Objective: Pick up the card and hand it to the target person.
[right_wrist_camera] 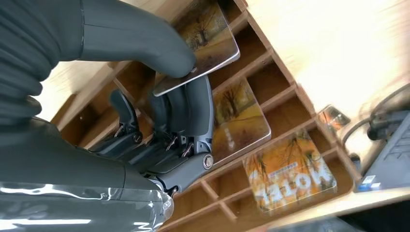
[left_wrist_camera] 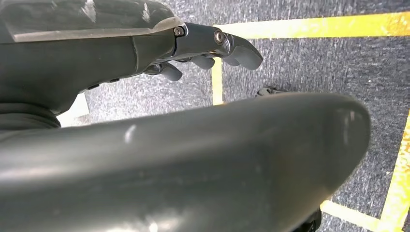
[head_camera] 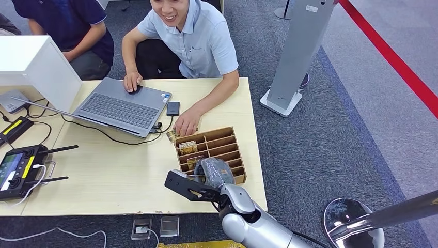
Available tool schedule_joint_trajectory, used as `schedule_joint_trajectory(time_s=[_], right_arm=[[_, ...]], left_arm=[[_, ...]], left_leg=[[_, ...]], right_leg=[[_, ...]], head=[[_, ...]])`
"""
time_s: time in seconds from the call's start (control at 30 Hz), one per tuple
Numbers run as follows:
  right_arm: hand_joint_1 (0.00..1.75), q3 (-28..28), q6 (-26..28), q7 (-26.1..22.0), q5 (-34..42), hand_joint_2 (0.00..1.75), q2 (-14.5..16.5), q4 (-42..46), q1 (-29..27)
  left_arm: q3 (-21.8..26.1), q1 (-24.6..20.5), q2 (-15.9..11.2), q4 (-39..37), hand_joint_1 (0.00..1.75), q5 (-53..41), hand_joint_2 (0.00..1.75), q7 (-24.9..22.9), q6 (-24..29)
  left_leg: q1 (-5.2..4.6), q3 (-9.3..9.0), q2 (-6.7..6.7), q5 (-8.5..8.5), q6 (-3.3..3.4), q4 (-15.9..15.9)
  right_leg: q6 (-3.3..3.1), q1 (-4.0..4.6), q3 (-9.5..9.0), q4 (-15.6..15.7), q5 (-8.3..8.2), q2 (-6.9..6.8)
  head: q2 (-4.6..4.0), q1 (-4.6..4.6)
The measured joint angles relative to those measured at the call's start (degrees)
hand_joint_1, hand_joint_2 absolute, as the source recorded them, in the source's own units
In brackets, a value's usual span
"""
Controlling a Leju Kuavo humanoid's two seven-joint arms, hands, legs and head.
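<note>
My right hand (head_camera: 213, 172) hovers over the near part of a wooden compartment box (head_camera: 223, 140) on the table. It pinches a card (right_wrist_camera: 209, 35) printed with autumn trees between its thumb (right_wrist_camera: 145, 43) and fingers (right_wrist_camera: 193, 111), and the card is tilted above the slots. Two more cards (right_wrist_camera: 240, 121) (right_wrist_camera: 290, 180) lie in neighbouring compartments. A person in a light blue shirt (head_camera: 199, 36) sits across the table with one hand (head_camera: 187, 124) at the box's far corner, on another card (head_camera: 171, 135). My left hand (left_wrist_camera: 208, 46) hangs over the carpet with nothing in it, its fingers loosely apart.
An open laptop (head_camera: 121, 106) with cables sits mid-table, with a small dark device (head_camera: 173, 108) beside it. A remote controller (head_camera: 18, 168) lies at the left and a white box (head_camera: 36, 62) at the far left. A second person (head_camera: 72, 26) sits behind. A grey stand (head_camera: 289, 62) rises on the right.
</note>
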State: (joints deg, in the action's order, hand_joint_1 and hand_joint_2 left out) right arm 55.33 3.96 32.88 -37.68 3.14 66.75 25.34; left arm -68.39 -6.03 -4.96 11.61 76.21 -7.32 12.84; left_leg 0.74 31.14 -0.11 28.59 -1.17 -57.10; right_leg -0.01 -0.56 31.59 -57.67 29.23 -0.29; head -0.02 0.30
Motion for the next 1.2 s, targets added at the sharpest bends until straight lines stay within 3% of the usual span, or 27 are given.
schedule_joint_trajectory(time_s=[0.37,0.67,0.93,1.07,1.2], right_arm=[[1.4,-0.2,2.3,-0.6,-0.8,1.75,-0.7,2.8,-0.4],[1.4,-2.9,6.6,-2.3,-4.0,1.75,-4.9,18.9,1.0],[1.4,-4.1,6.1,-3.9,-4.6,1.75,-7.5,27.9,5.1],[1.4,-3.7,3.8,-7.1,-2.0,1.75,-7.5,26.1,10.9],[1.4,-2.7,3.4,-14.7,1.9,1.75,-3.8,13.3,19.4]], left_arm=[[0.0,0.1,0.0,0.0,0.0,0.2,0.0,0.4,1.5],[0.2,0.2,0.0,0.0,0.0,0.7,0.0,1.2,1.0],[0.2,0.2,0.0,0.0,0.0,0.5,0.0,1.6,0.8],[0.2,0.0,0.0,0.0,0.0,-0.6,0.0,1.9,0.3],[0.0,-0.3,0.0,0.0,0.0,-1.7,0.0,2.5,-0.4]], left_leg=[[0.0,0.01,0.0,-0.01,0.0,0.0],[-0.01,0.04,0.0,0.0,0.0,0.0],[0.0,0.05,0.0,0.0,0.0,0.0],[0.0,0.09,0.01,-0.01,0.0,0.0],[0.0,0.1,-0.02,-0.06,-0.01,0.0]], right_leg=[[0.0,0.0,0.02,0.0,-0.01,0.0],[0.0,-0.01,0.04,0.0,-0.01,0.01],[0.01,0.0,0.04,0.0,-0.02,0.01],[0.01,0.0,0.05,0.0,-0.03,0.02],[0.0,0.0,0.06,-0.1,-0.06,-0.01]], head=[[0.0,-0.02],[0.0,0.02],[0.0,-0.03],[0.0,-0.02],[0.0,0.0]])
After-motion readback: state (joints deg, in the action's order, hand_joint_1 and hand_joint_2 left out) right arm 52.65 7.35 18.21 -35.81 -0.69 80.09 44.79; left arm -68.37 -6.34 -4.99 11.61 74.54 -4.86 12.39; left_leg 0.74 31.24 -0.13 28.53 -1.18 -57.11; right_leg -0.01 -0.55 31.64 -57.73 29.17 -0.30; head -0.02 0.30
